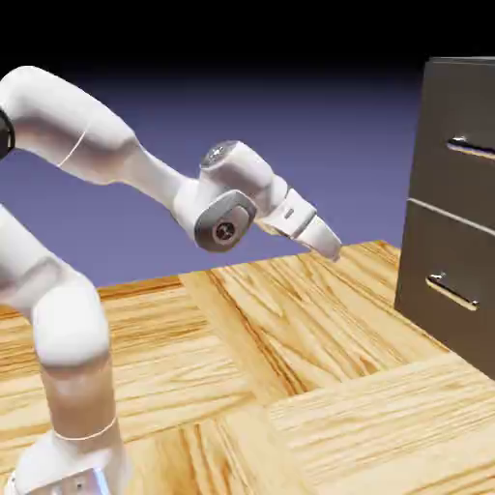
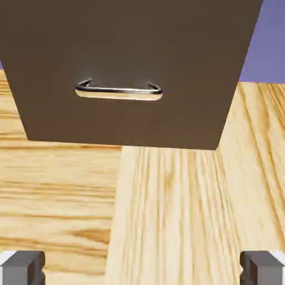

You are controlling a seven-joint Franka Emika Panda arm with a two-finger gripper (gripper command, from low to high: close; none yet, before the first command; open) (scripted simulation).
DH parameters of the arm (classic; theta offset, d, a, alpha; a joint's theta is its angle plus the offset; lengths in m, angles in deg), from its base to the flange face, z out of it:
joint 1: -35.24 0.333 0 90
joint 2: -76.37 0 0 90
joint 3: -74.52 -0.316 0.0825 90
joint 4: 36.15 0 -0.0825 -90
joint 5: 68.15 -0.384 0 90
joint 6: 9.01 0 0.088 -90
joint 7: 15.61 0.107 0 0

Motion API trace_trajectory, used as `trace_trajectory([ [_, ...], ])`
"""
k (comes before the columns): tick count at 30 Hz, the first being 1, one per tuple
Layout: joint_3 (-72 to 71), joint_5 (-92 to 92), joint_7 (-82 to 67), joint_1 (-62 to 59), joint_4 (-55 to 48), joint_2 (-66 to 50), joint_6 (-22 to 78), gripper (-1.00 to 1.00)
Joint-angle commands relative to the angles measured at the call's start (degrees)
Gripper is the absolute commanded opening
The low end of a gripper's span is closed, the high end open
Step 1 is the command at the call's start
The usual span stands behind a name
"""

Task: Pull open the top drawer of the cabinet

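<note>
Wooden tabletop carries the cabinet at the exterior view's right edge. Its top drawer sits flush and closed, silver handle across its front, above the bottom drawer. The white arm holds the hand well apart from the cabinet, angled down toward it. Fingers are spread wide, holding nothing.

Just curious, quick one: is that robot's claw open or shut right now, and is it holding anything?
Gripper: open and empty, fingers wide apart, well short of the cabinet.
</note>
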Motion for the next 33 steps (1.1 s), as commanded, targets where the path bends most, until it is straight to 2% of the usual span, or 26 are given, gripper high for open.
trace_trajectory([
  [1, 0.93, 1.92, -2.5, 1.64, -0.99, 0.63, 0.41, 0.0],
  [33, 30.67, 63.32, -82.23, 54.1, -32.47, 20.64, 13.41, 0.0],
])
